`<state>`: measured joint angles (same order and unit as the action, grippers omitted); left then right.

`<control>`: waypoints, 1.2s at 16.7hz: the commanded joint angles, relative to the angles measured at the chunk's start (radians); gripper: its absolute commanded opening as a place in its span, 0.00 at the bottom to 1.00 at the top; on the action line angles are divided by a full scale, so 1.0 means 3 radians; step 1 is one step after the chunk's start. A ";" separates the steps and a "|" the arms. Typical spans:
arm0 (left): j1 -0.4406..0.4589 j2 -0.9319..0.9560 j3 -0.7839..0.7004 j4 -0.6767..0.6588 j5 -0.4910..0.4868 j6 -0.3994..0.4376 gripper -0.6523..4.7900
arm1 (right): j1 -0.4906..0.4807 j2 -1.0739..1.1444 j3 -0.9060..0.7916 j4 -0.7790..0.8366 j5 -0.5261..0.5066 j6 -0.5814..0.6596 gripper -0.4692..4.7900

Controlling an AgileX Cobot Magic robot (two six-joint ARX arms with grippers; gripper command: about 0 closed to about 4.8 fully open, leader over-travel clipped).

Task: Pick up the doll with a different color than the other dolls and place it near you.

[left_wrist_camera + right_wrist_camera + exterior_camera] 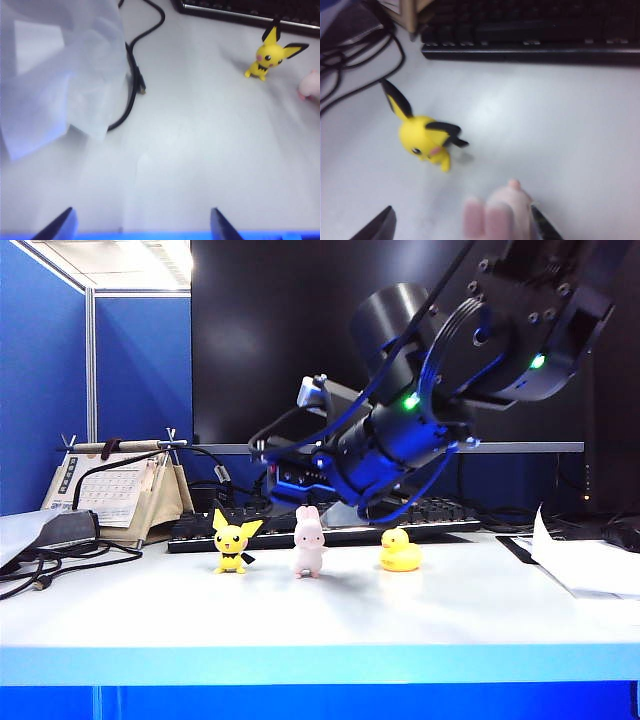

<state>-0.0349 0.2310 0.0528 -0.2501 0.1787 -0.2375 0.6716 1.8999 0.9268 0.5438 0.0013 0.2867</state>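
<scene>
The pale pink rabbit doll (308, 542) stands mid-table between two yellow dolls, a pointy-eared figure (233, 540) and a duck (400, 551). My right gripper (296, 488) hangs just above and behind the rabbit. In the right wrist view it (464, 220) is open, and the blurred rabbit (502, 215) lies between its fingers, close to one fingertip (542, 222). The pointy-eared figure (425, 137) stands outside the jaws. My left gripper (142, 222) is open over bare table near the front edge, well short of the pointy-eared figure (267, 57) and the rabbit (311, 85), which the picture edge cuts off.
A black keyboard (330, 530) runs behind the dolls. A desk calendar (110, 490) and black cables (50, 560) sit at the back left, loose papers (590, 565) at the right. A crumpled clear sheet (60, 75) and a cable (132, 85) lie near the left gripper.
</scene>
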 commanded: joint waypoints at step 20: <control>0.0003 -0.0014 0.0025 -0.0053 -0.0036 0.0005 0.76 | -0.0006 0.0239 0.0081 0.0094 0.0226 -0.0111 0.52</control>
<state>-0.0349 0.2260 0.0582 -0.2741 0.1711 -0.2371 0.6701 1.9739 0.9482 0.5625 0.0643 0.2562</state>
